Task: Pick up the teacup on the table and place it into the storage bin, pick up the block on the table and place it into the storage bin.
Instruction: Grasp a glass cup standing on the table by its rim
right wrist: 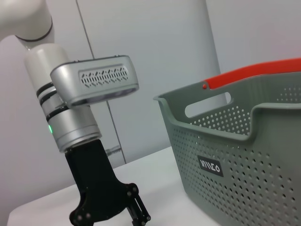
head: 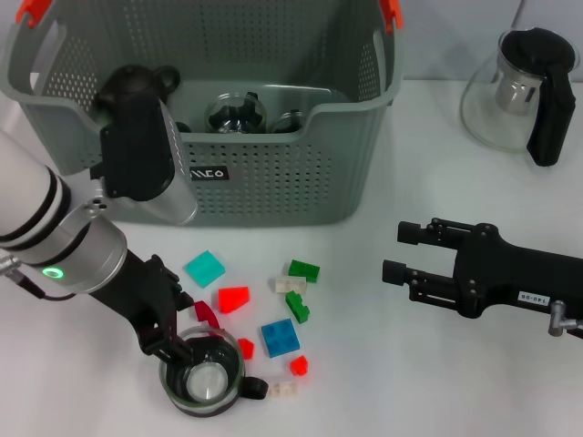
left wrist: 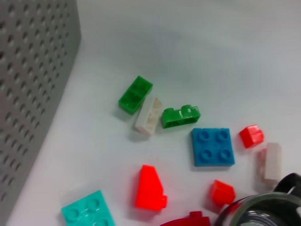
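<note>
Left gripper (head: 182, 339) down at the near edge of the counter (head: 364, 364), fingers (head: 162, 320) lowered at the rim of the teacup (head: 202, 373); they are open, not clenched on that rim. Teacup upright on the counter, dark glass, pale inside, black handle sticking out toward the right arm's side. Just beside the cup, a scatter of blocks: a dark red curved piece (head: 206, 313) against the fingers, a red wedge (head: 233, 299), a teal plate (head: 204, 269), a blue square (head: 281, 338), two green bricks (head: 304, 269) (head: 297, 307), a white brick (head: 291, 284) between them, small red bits (head: 299, 365) (head: 246, 348) and another white piece (head: 284, 389) by the cup's handle. Beyond the blocks, the storage bin (head: 273, 173), grey and perforated, orange-red clips at its handles, a black label on its near wall, dark glassware (head: 237, 114) already inside. Off to the right, well apart from the blocks, right gripper (head: 393, 252) hovering above the counter, fingers (head: 421, 232) released and spread, grasping nothing. At the far right corner, a glass teapot (head: 519, 91) with a black handle.
</note>
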Controlling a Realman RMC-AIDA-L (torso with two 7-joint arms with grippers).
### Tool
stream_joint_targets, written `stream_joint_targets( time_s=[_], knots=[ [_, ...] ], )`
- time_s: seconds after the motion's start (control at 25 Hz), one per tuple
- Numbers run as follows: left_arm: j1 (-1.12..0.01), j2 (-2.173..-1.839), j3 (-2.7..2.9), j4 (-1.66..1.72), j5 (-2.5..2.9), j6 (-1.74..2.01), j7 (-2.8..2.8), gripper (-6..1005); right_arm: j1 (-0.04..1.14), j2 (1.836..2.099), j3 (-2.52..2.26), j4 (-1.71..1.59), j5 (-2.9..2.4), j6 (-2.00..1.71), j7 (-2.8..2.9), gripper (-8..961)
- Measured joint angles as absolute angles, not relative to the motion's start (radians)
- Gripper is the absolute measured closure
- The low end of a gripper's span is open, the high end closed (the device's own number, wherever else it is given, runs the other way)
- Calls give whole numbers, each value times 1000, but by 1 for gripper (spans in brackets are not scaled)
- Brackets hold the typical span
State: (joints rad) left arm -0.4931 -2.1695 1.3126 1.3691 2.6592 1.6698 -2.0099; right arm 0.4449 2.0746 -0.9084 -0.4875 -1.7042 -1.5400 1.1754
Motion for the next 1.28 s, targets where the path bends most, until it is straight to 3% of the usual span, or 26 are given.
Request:
stream_joint_targets(
  time_s=[1.28],
  knots=[
    [-493, -2174, 1333, 1322, 2741, 1602, -2050, 304, 437, 2071, -910, -477, -1704, -1541, 1169, 279]
  ],
)
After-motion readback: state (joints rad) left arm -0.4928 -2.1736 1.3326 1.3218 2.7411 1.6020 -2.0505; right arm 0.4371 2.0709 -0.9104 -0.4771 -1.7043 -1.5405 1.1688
